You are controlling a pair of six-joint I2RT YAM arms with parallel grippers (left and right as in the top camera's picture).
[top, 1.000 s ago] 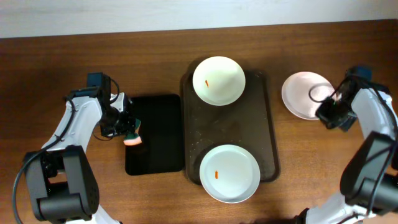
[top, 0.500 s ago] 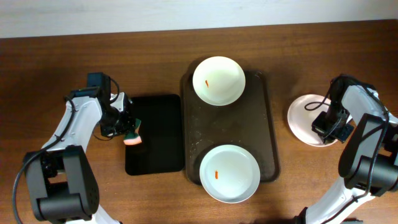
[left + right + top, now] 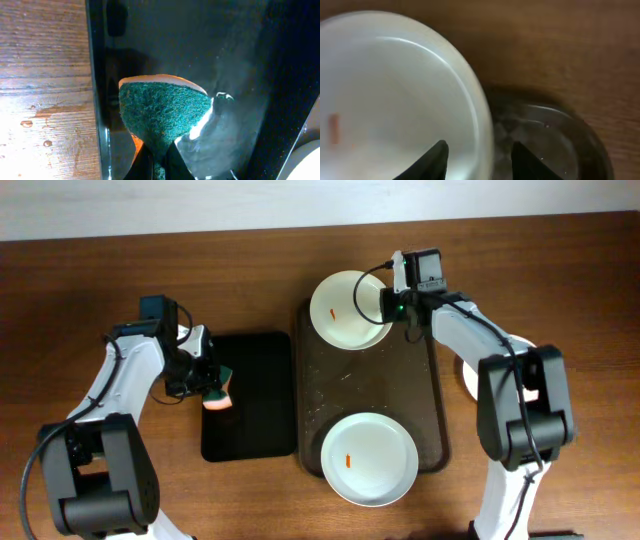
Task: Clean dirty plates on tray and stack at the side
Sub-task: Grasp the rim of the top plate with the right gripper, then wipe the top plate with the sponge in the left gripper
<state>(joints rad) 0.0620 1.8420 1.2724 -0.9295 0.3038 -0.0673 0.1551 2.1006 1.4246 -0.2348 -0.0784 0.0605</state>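
Hanging over the 9 o'clock edge of the small black tray (image 3: 255,405), the left pincer (image 3: 208,388) is pinching a sponge (image 3: 216,396). The left wrist view shows the sponge's green scouring face (image 3: 162,115) turned to the camera, with an orange layer behind it, above the glossy black surface. Bare worktop (image 3: 100,280) runs out to 9 o'clock of that tray, and in the left wrist view it carries a few water droplets (image 3: 27,123) and a wet streak. The black tray lies just beside the brown tray (image 3: 365,375), their long edges close. On the brown tray the far plate (image 3: 350,310) sits at the 12 o'clock end, overhanging the rim, and the near plate (image 3: 368,458) sits at the 6 o'clock end, also past the rim. Each plate has an orange speck (image 3: 347,461), and bare tray floor lies between them. The right pincer (image 3: 388,306) is at the far plate's 3 o'clock edge. In the right wrist view its fingers (image 3: 437,155) are spread to either side of the plate rim (image 3: 485,135), with the tray's rounded corner (image 3: 555,135) just beyond. Whether the fingers touch the rim cannot be told. A third plate (image 3: 466,380) lies on the worktop at 3 o'clock of the brown tray, mostly hidden under the right arm. Open wood lies at 12 o'clock, up to a pale wall (image 3: 300,200).
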